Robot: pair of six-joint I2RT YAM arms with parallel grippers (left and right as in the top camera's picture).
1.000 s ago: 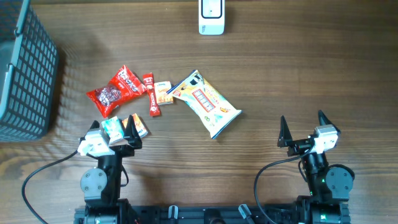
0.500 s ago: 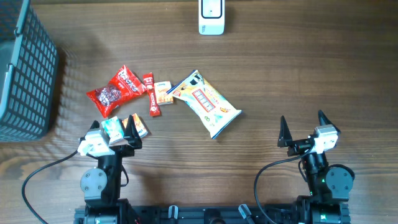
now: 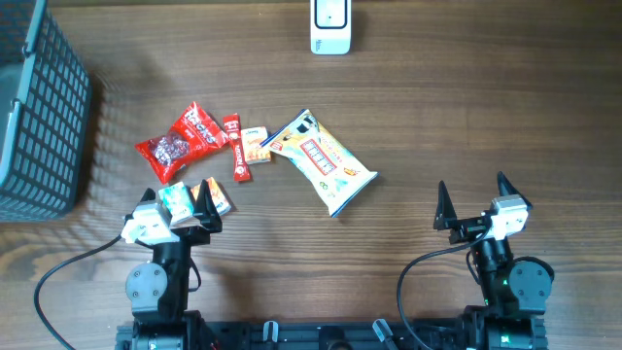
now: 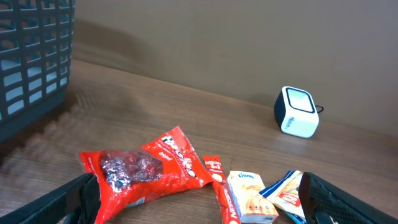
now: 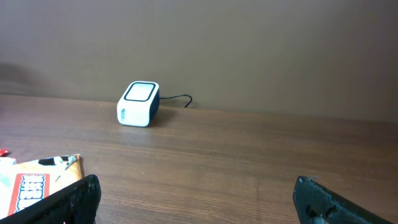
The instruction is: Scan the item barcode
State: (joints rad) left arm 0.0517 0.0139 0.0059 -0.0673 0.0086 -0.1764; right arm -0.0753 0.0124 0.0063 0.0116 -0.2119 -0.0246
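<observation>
The white barcode scanner (image 3: 330, 24) stands at the table's far edge and shows in both wrist views (image 4: 297, 112) (image 5: 138, 104). Items lie in a loose group left of centre: a red candy bag (image 3: 183, 141) (image 4: 149, 168), a red stick pack (image 3: 236, 148) (image 4: 221, 190), a small tissue pack (image 3: 256, 146) (image 4: 249, 196) and a large yellow snack bag (image 3: 323, 160) (image 5: 31, 186). Two small packs (image 3: 216, 194) lie right by my left gripper (image 3: 177, 206) (image 4: 205, 205), which is open and holds nothing. My right gripper (image 3: 474, 199) (image 5: 199, 205) is open over bare wood.
A dark grey mesh basket (image 3: 39, 107) (image 4: 31, 56) fills the left edge of the table. The scanner's cable (image 5: 180, 98) trails behind it. Brown wood tabletop (image 3: 466, 107) stretches to the right of the items.
</observation>
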